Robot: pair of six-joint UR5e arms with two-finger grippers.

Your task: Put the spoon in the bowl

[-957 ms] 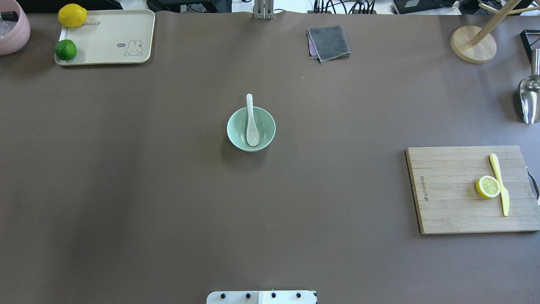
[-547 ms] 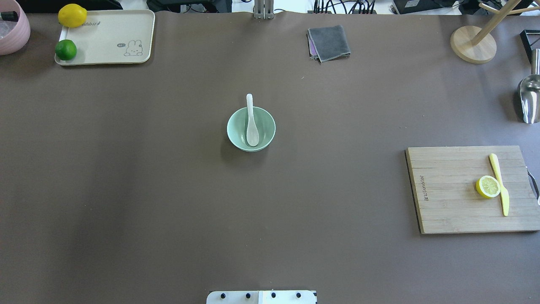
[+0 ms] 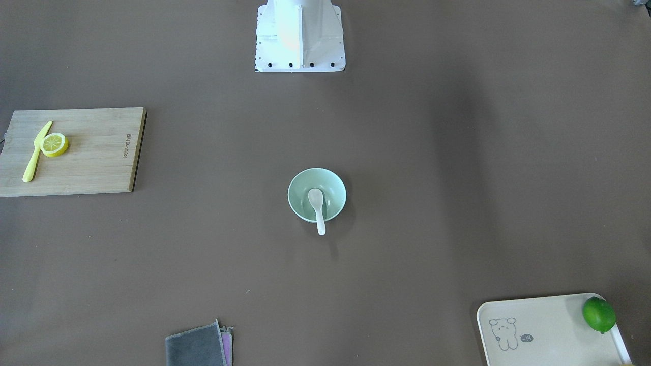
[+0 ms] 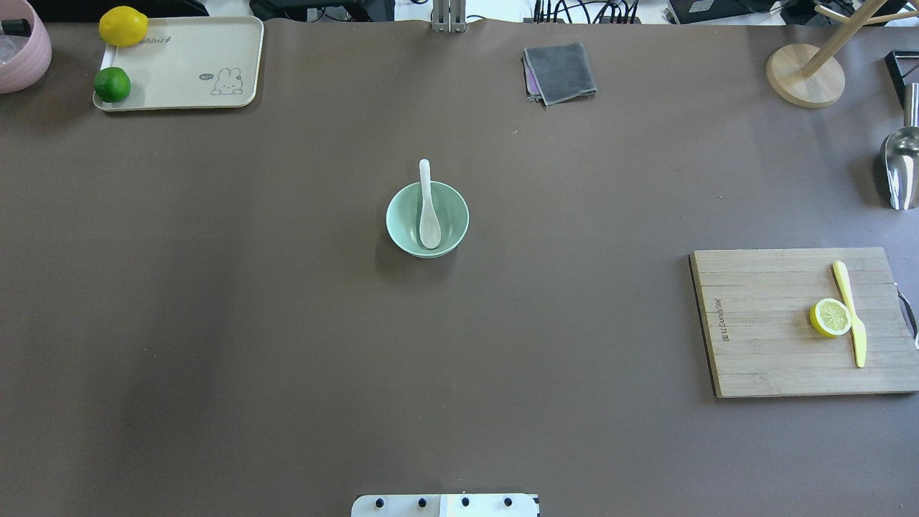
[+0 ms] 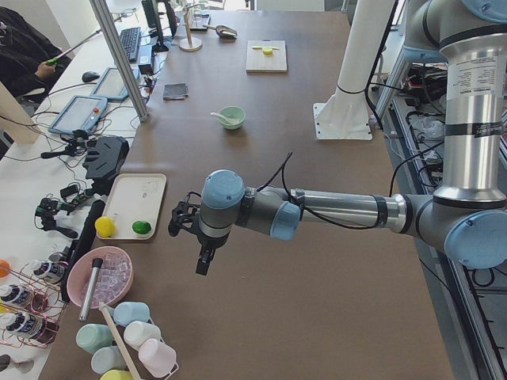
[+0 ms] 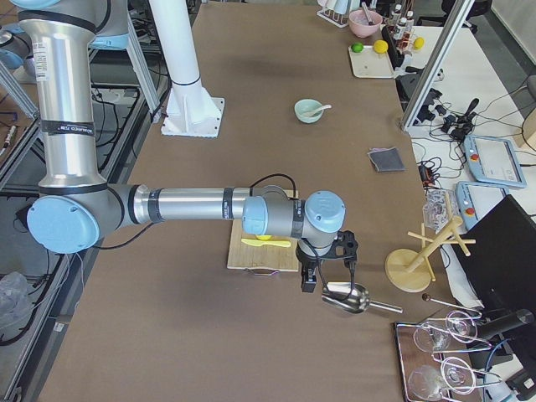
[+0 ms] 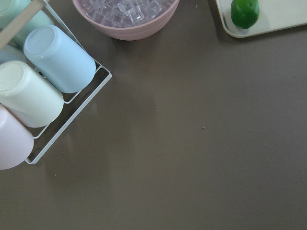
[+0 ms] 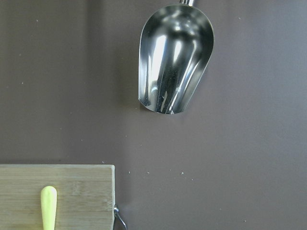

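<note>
The white spoon (image 4: 429,215) lies in the mint-green bowl (image 4: 451,215) at the table's middle, scoop down inside and handle resting over the far rim. Both also show in the front view, the spoon (image 3: 317,203) in the bowl (image 3: 333,190). My left gripper (image 5: 198,253) hovers over the table's left end, far from the bowl (image 5: 234,119). My right gripper (image 6: 328,280) hovers over the right end by a metal scoop (image 6: 347,297). Neither gripper shows in the overhead, front or wrist views, so I cannot tell whether they are open or shut.
A wooden cutting board (image 4: 775,345) with a lemon half (image 4: 831,317) and a yellow knife (image 4: 851,312) lies at right. A cream tray (image 4: 187,72) with a lime and a lemon is far left. A grey cloth (image 4: 560,72), a pink ice bowl (image 7: 127,19) and racked cups (image 7: 57,60) stand around.
</note>
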